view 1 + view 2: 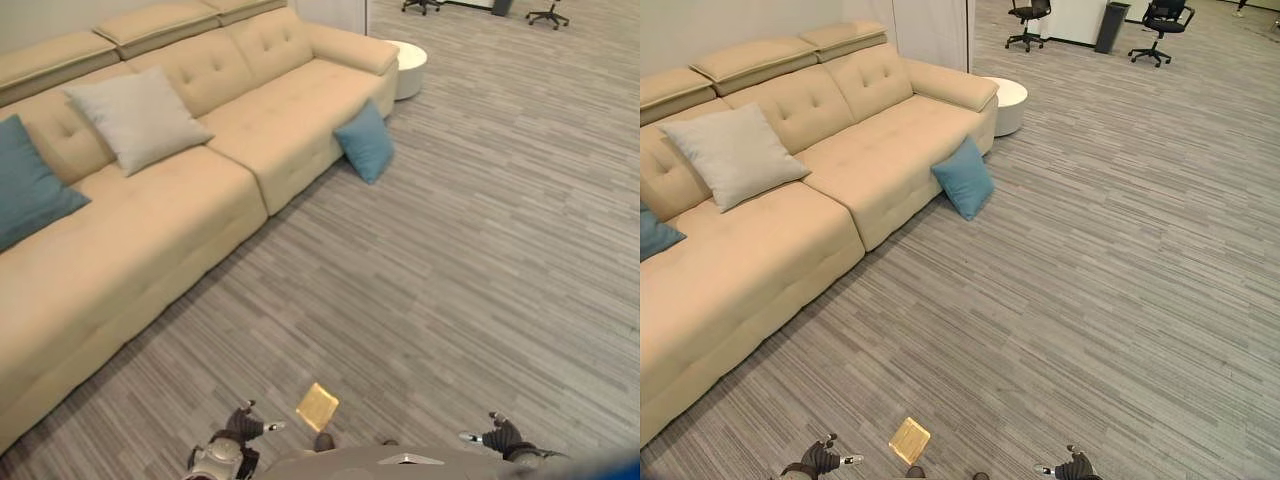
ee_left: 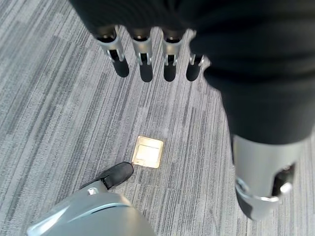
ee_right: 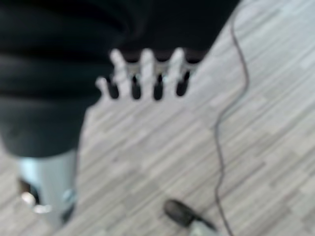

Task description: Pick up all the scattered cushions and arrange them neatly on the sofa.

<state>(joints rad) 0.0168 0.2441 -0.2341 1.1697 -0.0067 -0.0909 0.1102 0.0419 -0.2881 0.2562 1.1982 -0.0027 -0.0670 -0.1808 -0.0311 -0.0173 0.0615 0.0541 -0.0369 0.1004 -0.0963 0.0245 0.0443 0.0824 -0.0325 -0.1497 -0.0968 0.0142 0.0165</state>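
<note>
1. Grey striped carpet floor (image 1: 470,250) throughout, long beige sofa (image 1: 150,240) along the robot's left, round white side table (image 1: 408,68) past its far end, office chairs (image 1: 1165,28) in the far background.
2. On the sofa already: grey cushion (image 1: 138,118) leaning on the backrest, teal cushion on seat (image 1: 30,185) beside it nearer the robot's left.
3. Still on the floor: teal floor cushion (image 1: 366,142), propped against the sofa front near its far end, well apart from both hands.
4. Left hand (image 2: 142,54) low in front of the body, fingers straight and spread, holding nothing. Small brass floor plate (image 2: 148,151) below it.
5. Right hand (image 3: 145,73) likewise low, fingers straight, empty.
6. Judged step: approach to the floor cushion. Advise walking in square to it, stopping near enough to reach without leaning onto the sofa edge.
7. Advise gripping by both sides, lifting clear, then setting upright against the backrest on the bare seat beyond the grey cushion.
</note>
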